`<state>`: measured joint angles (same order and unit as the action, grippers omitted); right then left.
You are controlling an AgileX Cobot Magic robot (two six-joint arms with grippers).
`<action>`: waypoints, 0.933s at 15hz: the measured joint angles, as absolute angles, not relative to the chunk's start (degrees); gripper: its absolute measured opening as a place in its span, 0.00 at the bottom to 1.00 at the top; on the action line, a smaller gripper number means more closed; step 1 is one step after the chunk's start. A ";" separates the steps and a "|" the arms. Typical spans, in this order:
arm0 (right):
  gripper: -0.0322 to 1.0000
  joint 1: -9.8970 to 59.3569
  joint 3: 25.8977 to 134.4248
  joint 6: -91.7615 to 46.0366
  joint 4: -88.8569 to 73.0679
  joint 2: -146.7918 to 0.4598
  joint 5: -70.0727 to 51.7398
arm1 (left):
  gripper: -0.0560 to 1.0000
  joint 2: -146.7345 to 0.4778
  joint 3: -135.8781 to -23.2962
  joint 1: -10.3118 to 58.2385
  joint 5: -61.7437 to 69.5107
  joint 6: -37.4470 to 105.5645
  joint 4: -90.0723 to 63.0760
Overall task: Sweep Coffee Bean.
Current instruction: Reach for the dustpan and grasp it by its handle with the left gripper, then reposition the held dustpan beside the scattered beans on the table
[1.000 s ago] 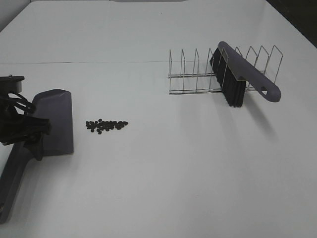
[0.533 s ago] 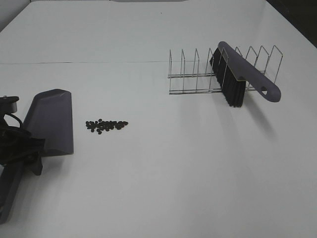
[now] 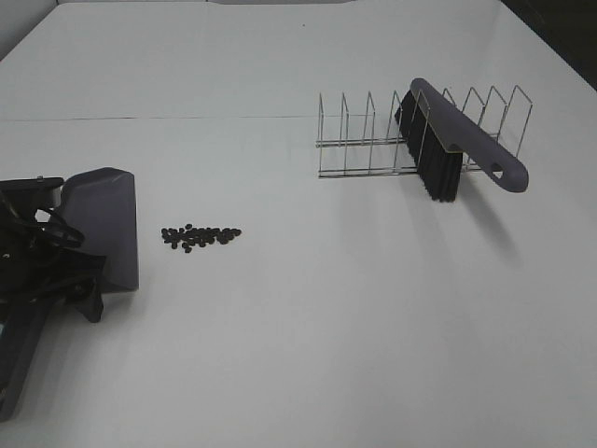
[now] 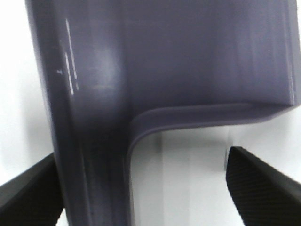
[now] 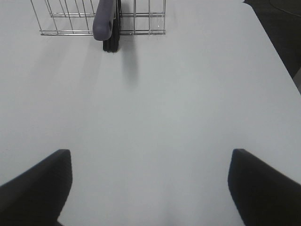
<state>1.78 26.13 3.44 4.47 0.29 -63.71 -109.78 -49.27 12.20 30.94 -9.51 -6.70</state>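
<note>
Exterior high shows the coffee bean pile loose on the worktop at three o'clock of the dustpan, light, hard, roll-prone, better brushed than pinched; left end effector wide astride its handle, right end effector wide, empty.

Wire rack hems brush — handle juts free.

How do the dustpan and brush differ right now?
Dustpan lies flat on the table, left; brush stands slotted in the wire rack, right. Open left hand straddles the dustpan's handle; no hand is at the brush. Brush has black bristles; dustpan none. Both are grey-purple.
</note>
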 joint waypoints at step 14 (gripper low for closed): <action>0.77 1.78 26.13 3.44 4.47 0.29 -63.71 | 0.38 -108.98 -49.68 11.97 30.42 -13.46 -1.15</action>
<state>1.78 26.13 3.44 4.47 0.29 -63.71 -108.98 -49.68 11.97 30.42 -13.46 -1.15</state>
